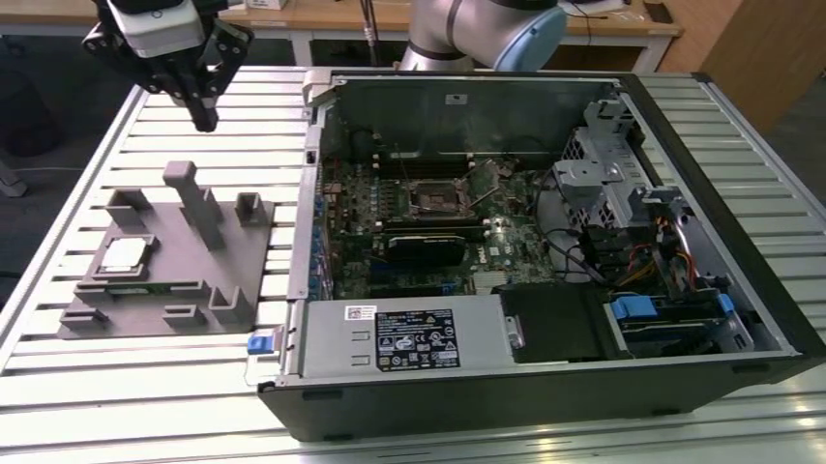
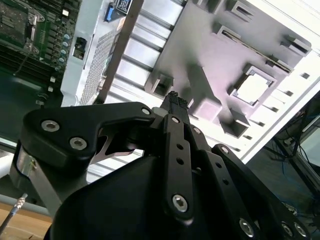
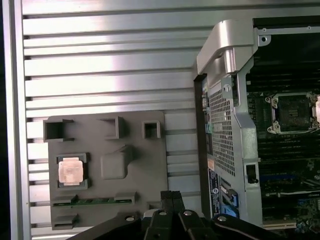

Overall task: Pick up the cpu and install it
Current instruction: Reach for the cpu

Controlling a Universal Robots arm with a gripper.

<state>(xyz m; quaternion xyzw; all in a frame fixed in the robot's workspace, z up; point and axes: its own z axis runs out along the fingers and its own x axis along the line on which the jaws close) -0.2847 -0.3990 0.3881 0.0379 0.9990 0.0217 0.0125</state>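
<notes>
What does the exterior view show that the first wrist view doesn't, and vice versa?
Exterior view: the arm's grey joint, the power supply and the blue-tabbed drive bays. First wrist view: the case's perforated outer wall. Both: the cpu lying in its grey holder, the empty socket, and the hand, holding nothing.

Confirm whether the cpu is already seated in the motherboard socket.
No: in the first wrist view the cpu lies in a recess of the grey holder, outside the computer case that holds the socket.

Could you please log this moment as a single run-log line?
gripper: jaws shut, empty, aloft near fixture | cpu: in fixture | socket: empty
</notes>
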